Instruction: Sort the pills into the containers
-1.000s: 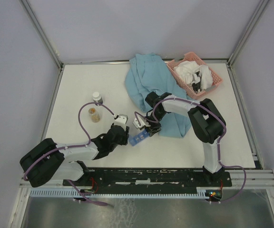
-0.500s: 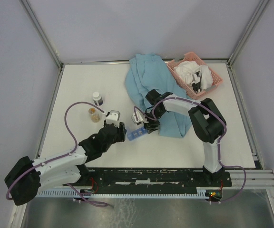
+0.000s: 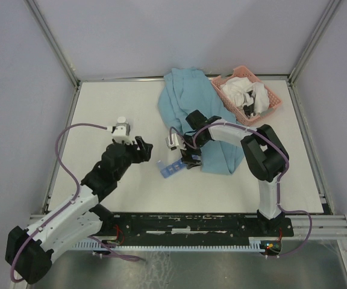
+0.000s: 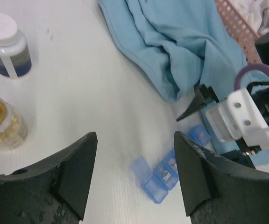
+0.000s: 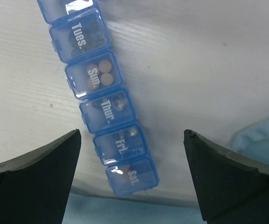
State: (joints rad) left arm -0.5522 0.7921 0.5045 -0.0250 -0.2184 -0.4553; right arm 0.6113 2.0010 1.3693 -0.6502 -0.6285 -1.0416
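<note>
I am looking down on a white table (image 3: 95, 102) walled by pale panels, and I am working outward from the arm bases at the near edge. The strip (image 3: 171, 168) is lying around mid-table, its long axis running left to right with the right end tipped slightly far. My right gripper (image 3: 187, 160) is hanging over that right end with its jaws spread wide. In its wrist view the strip (image 5: 104, 100) is running straight down the gap between the fingers, so closing would be pinching it across its narrow width. Round tan pills (image 5: 102, 72) are showing through the Sun. lid.

My left gripper (image 3: 142, 146) is hovering left of the strip and a little farther off, jaws also apart and holding nothing. From it the strip is sitting to the near right. I judge the right arm to be the nearer one.

Farther left, a jar (image 4: 1, 123) of pellets and a white-capped bottle (image 4: 7, 44) are standing. Beyond, a blue cloth (image 3: 182, 99) is lying crumpled, and a pink basket (image 3: 275, 100) is sitting at the far right.
</note>
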